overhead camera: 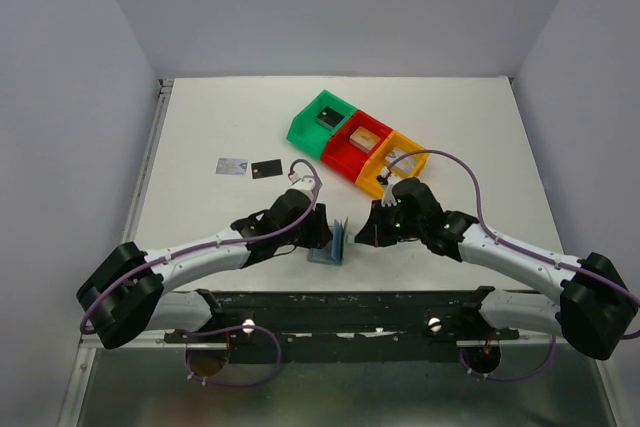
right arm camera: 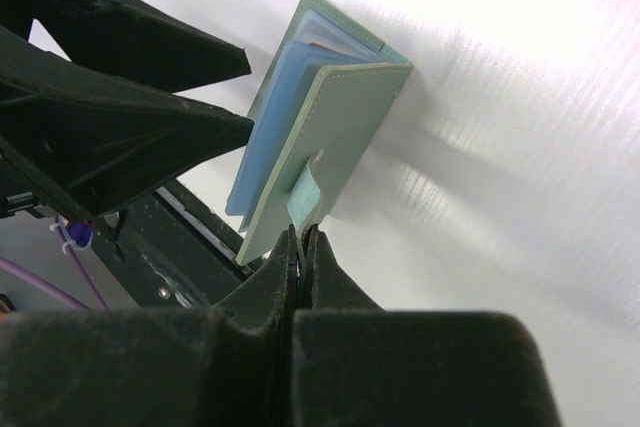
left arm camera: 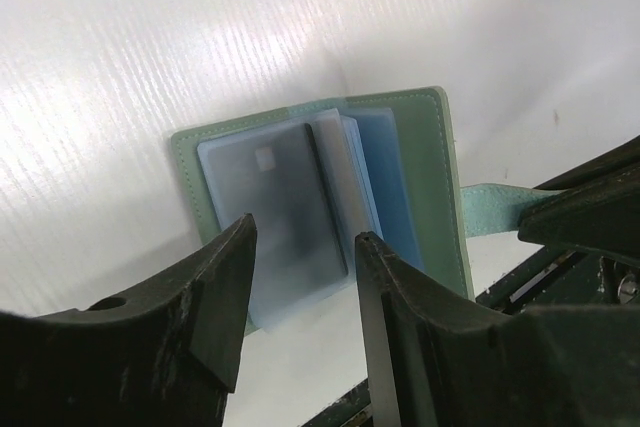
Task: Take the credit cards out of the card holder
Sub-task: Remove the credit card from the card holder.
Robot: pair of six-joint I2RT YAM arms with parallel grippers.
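Note:
The card holder (overhead camera: 329, 246) stands open on the table between my two grippers. In the left wrist view the holder (left arm camera: 435, 182) is grey-green with clear blue sleeves, and a greyish card (left arm camera: 285, 202) with a chip shows inside the front sleeve. My left gripper (left arm camera: 305, 247) is open, its jaws either side of that sleeve's lower edge, not touching it. My right gripper (right arm camera: 303, 235) is shut on the holder's closing strap (right arm camera: 305, 192) and holds one panel up. A silver-grey card (overhead camera: 232, 166) and a black card (overhead camera: 266, 169) lie flat on the table, far left of the holder.
Green (overhead camera: 322, 119), red (overhead camera: 358, 144) and orange (overhead camera: 392, 162) bins stand in a diagonal row behind the right arm, each with something in it. The black rail of the arm bases (overhead camera: 340, 307) runs along the near edge, close below the holder.

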